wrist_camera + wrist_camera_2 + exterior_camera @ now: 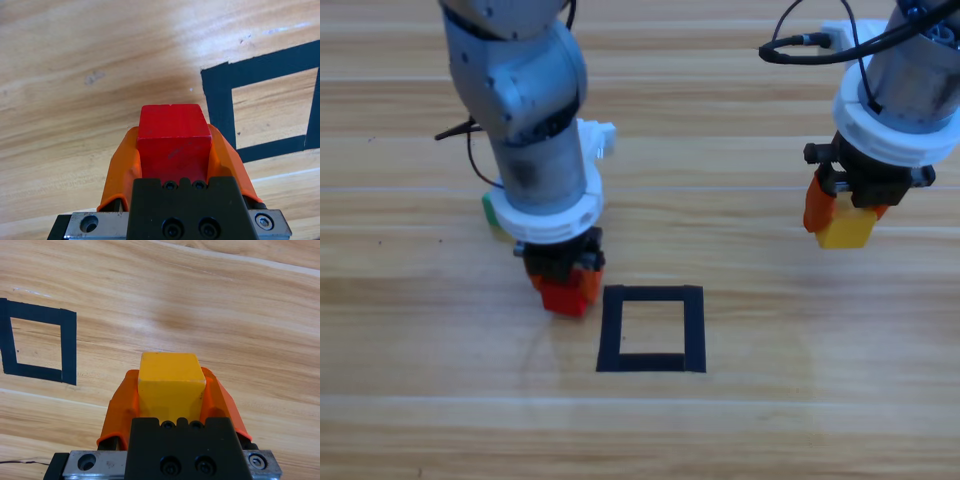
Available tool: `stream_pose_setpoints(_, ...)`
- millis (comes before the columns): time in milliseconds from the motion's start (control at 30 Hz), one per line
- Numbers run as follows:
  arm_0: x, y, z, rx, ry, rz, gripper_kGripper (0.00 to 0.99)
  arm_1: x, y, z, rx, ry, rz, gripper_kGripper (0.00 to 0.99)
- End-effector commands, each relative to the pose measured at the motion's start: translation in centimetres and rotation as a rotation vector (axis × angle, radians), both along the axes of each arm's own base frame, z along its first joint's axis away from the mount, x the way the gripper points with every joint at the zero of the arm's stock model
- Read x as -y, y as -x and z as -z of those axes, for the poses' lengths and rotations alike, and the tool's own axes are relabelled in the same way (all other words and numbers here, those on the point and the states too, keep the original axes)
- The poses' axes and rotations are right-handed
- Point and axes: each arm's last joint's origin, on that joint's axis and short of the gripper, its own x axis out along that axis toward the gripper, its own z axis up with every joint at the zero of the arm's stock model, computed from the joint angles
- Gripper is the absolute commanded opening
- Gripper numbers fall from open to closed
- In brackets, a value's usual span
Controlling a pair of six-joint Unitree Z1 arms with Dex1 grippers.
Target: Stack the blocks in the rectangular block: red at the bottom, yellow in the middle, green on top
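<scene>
**Guide:** Worktop (pixel 410 420) of pale wood fills your overhead picture. Nearest you, low and centre, is the rectangular block (pixel 651 329), a square outline of black tape with bare wood inside. No cube sits in it.

**Operator:** Where is my left tool?

**Guide:** Your left tool (pixel 566 290) is just beside the tape square's upper left corner, outside the outline. Its orange jaws are closed on the red cube (pixel 563 296). In the left wrist view you see that cube (pixel 174 145) pressed between the two jaws, with the tape square (pixel 220 100) ahead and to the right of it. Whether the cube touches the wood you cannot tell.

**Operator:** And the right one?

**Guide:** Farther back and well off to the right, your right tool (pixel 842 222) grips the yellow cube (pixel 847 229). The right wrist view shows the yellow cube (pixel 171 387) clamped between both jaws, and the tape square (pixel 68 347) lies far off to the left.

**Operator:** The green cube?

**Guide:** Only a sliver of the green cube (pixel 489 210) shows, on the worktop behind your left arm (pixel 525 110), which hides most of it. It lies up and left of the tape square, apart from it.
</scene>
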Motion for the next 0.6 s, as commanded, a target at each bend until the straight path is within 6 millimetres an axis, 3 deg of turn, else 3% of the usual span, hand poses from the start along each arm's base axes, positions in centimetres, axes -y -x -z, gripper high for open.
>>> stream_pose_setpoints(33, 0.6, 0.9, 0.3, 0.0, -0.049, -0.041, 0.0, -0.8, 0.3, 1.7, -0.033, 0.043, -0.009, 0.0)
stream_pose_setpoints(333, -0.2, 2.0, -1.0, -0.01, -0.01, -0.298, 0.0, -0.8, 0.3, 1.8, -0.034, 0.045, -0.011, 0.0)
stream_pose_setpoints(467, 0.6, 2.4, -2.3, 0.003, 0.031, -0.308, 0.0, -0.9, 0.3, 1.8, -0.035, 0.046, -0.011, 0.0)
stream_pose_setpoints(600, 2.0, 2.9, -2.0, -0.001, 0.03, -0.308, 0.0, -0.9, 0.3, 1.8, -0.035, 0.046, -0.011, 0.0)
